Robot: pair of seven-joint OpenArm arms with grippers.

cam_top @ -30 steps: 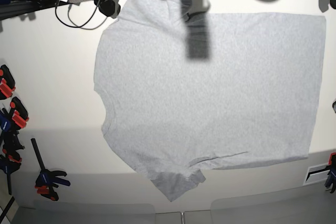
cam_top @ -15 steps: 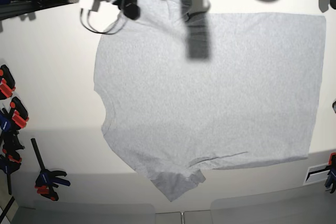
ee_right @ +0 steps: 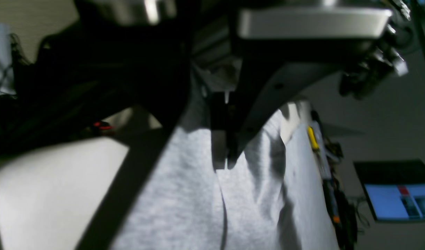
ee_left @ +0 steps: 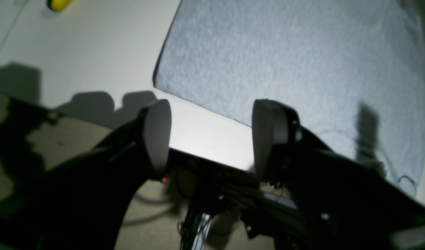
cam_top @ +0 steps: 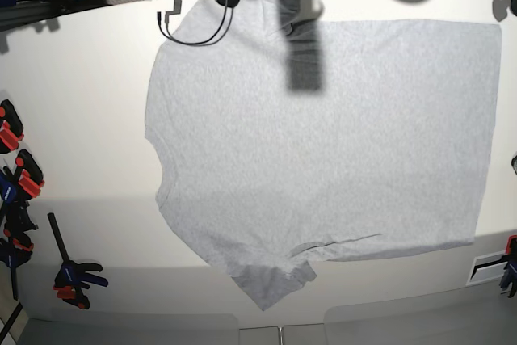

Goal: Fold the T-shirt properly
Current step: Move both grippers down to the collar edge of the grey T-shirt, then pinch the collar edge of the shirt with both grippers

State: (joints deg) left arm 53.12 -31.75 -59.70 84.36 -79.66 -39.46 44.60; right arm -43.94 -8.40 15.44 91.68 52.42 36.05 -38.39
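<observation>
Right claw (ee_right: 222, 163): jaws pressed together at far edge of T-shirt (cam_top: 323, 151), by sleeve; whether cloth is pinched between them, cannot tell. Likely placed to lift that side for first fold.
Left claw (ee_left: 212, 135): spread wide, empty, hanging off counter (cam_top: 81, 103) edge near hem corner, likely awaiting own grab.
T-shirt: flat, plain side up, near sleeve sticking out.
Clamps (cam_top: 20, 175): parked at counter's side.

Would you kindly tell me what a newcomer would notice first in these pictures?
A large grey T-shirt spread flat covers most of the white table. At its far edge the right tool is shut, whether on cloth or not cannot be told, while the left tool hangs open near a corner. Orange-and-black clamps line the table's left side.
</observation>
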